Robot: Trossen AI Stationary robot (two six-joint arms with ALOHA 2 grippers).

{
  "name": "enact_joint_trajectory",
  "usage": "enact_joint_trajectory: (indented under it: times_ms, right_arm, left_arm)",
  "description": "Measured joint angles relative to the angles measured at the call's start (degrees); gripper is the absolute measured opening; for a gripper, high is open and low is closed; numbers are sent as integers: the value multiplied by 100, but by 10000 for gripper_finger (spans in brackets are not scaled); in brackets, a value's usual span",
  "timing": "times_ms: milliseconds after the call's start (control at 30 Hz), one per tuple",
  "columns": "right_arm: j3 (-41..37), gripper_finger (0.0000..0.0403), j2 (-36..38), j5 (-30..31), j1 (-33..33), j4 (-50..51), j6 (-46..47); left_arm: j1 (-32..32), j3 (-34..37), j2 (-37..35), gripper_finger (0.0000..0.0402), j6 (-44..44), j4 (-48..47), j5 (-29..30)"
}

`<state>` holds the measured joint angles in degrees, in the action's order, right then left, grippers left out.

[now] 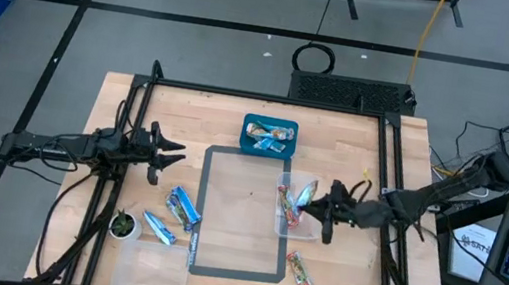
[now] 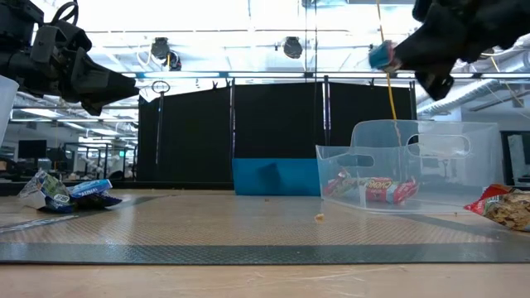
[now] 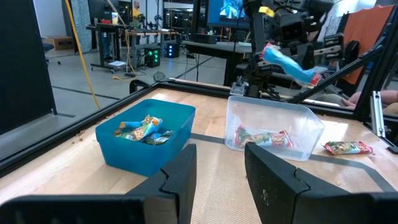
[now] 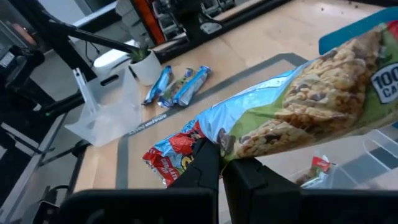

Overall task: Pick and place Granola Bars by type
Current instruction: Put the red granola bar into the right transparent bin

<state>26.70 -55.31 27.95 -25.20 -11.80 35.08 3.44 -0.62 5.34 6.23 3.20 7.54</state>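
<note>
My right gripper [image 1: 317, 210] is shut on a blue-and-green granola bar [image 4: 311, 106], which it keeps above the clear bin [image 1: 294, 231] at the table's right. Red-wrapped bars [image 3: 264, 138] lie in that bin. A blue bin [image 1: 246, 131] at the far middle has blue-green bars [image 3: 144, 129] in it. Three blue bars [image 1: 182, 208] lie on the table at near left, and a red bar [image 1: 300, 276] at near right. My left gripper [image 1: 175, 151] hangs open and level at the table's left, with nothing between its fingers. My right gripper pinches the bar near one end [image 4: 219, 144] between its two fingertips. The fingers come from the table's right, slanting slightly down, and lie across the wrapper. The bar is lifted clear above the clear bin, and its long free part [image 4: 348, 81] sticks out beyond the fingers.
A small potted plant [image 1: 124, 226] stands near the front left corner, next to a second clear container [image 1: 150, 268]. A grey-edged mat [image 1: 244, 212] covers the table's middle. Black frame rails [image 1: 388, 163] run along the table's sides.
</note>
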Motion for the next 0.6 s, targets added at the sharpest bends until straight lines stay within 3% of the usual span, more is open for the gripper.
enact_joint_trajectory:
  times_ms: [400,600]
  right_arm:
    - [41,0,-426,-1023,979,501,297]
    - [784,0,-1034,-1175,1169,1826,345]
  left_arm:
    - [2,0,0,138,1,0,-1]
    - [0,0,0,138,1,2,-1]
